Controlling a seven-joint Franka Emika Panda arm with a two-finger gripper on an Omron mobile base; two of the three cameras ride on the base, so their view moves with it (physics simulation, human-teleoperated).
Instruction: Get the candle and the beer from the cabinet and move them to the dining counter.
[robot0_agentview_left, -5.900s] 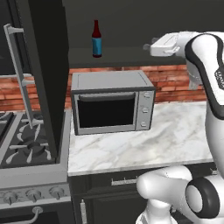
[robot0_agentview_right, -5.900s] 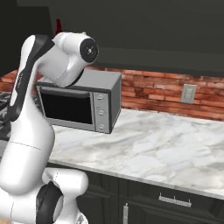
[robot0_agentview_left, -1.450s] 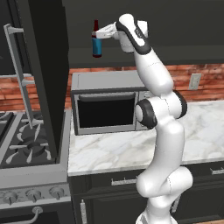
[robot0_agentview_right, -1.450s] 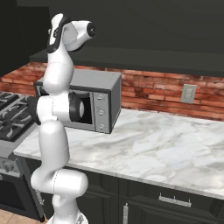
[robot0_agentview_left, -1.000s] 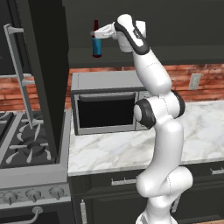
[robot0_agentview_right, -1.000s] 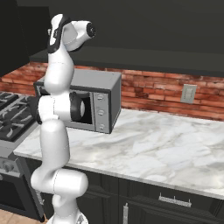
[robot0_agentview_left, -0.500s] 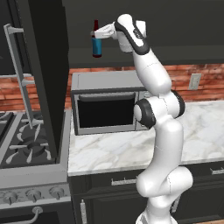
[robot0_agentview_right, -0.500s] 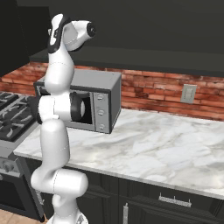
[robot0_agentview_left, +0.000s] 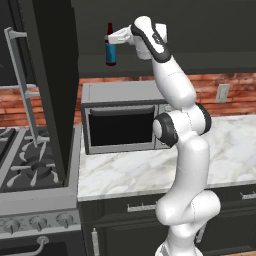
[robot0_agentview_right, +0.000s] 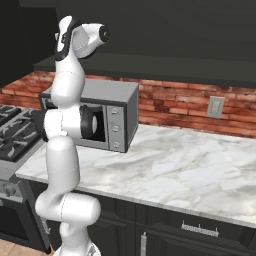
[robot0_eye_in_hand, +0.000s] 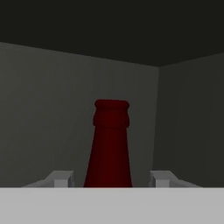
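Beer (robot0_agentview_left: 110, 53) is up in the open cabinet (robot0_agentview_left: 200, 30), standing upright on the bottom shelf near the shelf's front edge and toward its left end, pretty much straight above the left half of the microwave (robot0_agentview_left: 122, 122). You can see the blue label and the dark red neck poking up. The arm reaches way up from the base and the gripper (robot0_agentview_left: 112, 41) is at the bottle around the top of the label, coming in from the right side. From the hand view the neck of the bottle (robot0_eye_in_hand: 109, 144) sits dead centre between the two fingertips (robot0_eye_in_hand: 61, 178), with the cabinet's dark back wall and a corner behind it. There's a visible gap between the neck and each tip there, but the fatter body lower down is cut off at the bottom of that view, so honestly I can't tell if the claw is actually pinching the bottle or just straddling it. The cabinet door (robot0_agentview_left: 50, 75) hangs open at the left with its long silver handle (robot0_agentview_left: 22, 85) sticking out, over the stove (robot0_agentview_left: 30, 170). Microwave (robot0_agentview_right: 112, 117) sits at the back left of the marble worktop (robot0_agentview_right: 190, 170), against the brick wall (robot0_agentview_right: 175, 102), with a wall outlet (robot0_agentview_right: 215, 106) further right.
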